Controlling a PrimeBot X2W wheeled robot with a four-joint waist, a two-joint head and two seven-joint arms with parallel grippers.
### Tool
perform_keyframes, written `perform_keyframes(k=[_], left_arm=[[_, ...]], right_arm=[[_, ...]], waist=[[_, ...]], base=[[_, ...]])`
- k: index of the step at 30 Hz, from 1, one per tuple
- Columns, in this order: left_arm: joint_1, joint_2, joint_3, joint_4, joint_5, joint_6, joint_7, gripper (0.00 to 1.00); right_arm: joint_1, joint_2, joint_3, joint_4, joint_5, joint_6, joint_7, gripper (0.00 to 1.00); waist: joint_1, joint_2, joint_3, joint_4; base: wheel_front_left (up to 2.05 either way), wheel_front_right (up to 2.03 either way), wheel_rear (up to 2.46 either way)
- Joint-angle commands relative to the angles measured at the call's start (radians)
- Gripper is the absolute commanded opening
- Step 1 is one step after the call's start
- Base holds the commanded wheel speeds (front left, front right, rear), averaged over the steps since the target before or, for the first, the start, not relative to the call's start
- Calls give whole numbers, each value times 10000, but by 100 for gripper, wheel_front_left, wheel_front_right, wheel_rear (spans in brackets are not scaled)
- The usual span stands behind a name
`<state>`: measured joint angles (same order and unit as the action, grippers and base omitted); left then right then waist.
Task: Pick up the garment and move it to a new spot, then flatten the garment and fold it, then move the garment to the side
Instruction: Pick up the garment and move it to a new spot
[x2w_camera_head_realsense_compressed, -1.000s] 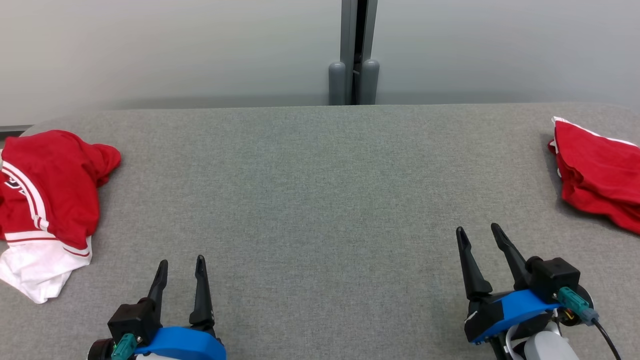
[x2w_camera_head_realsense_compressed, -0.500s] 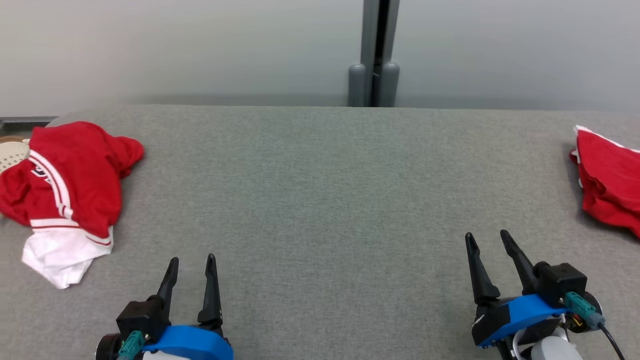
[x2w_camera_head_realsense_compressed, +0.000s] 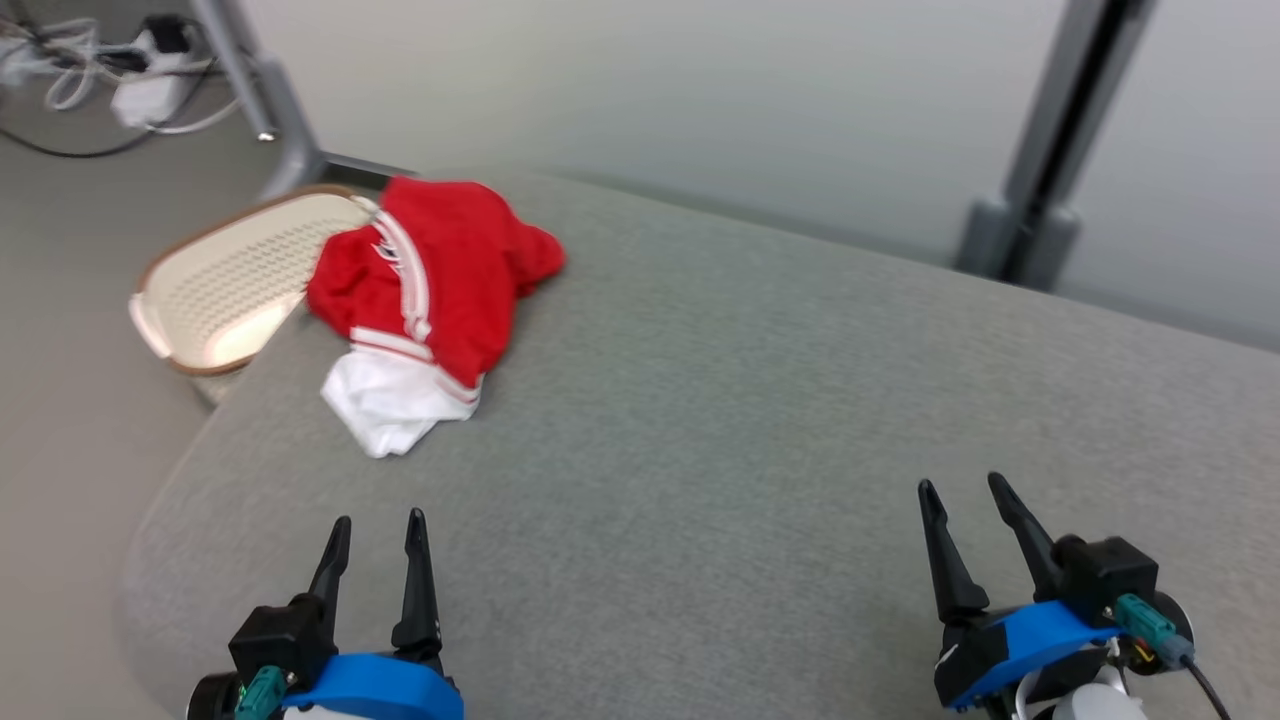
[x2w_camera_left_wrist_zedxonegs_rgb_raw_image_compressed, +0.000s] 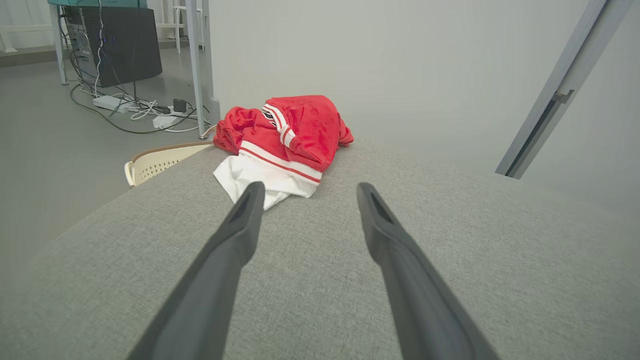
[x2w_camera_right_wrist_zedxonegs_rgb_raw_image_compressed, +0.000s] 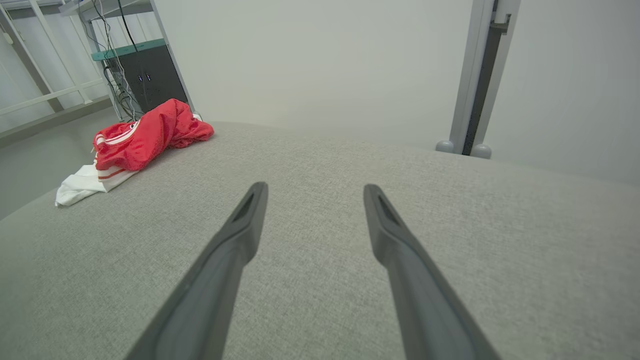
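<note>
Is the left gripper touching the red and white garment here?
Apart. In the head view a stretch of bare grey table lies between the open left gripper and the garment.

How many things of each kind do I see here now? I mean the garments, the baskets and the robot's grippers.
garment, red and white, crumpled: 1
basket, cream with a brown rim: 1
grippers, both open: 2, the left gripper and the right gripper
Total: 4
</note>
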<state>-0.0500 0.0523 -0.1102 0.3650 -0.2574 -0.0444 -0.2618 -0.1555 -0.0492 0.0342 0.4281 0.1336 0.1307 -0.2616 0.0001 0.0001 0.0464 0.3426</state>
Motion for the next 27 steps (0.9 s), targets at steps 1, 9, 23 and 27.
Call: perform_keyframes(k=[1,9,23,27], left_arm=[[29,-22,10,-57,-21,-6,-46,100],[258,-25,-51,-162,-109,35,-46,100],[-1635,1173,942,-570,-211,-43,36,100],[-3374,1990,1314,-691,-231,12,592,100]], right_arm=[[148,-26,45,7,17,1,-47,100],[122,-27,285,193,51,1,-47,100],[-607,-27,238,-237,-679,1,375,100],[-823,-29,51,-570,-1012,-1,589,100]], waist=[[-1,-1,326,460],[-1,-1,187,1249],[-1,-1,669,673],[-1,-1,1098,335]], base=[[0,0,0],[0,0,0],[0,0,0],[0,0,0]])
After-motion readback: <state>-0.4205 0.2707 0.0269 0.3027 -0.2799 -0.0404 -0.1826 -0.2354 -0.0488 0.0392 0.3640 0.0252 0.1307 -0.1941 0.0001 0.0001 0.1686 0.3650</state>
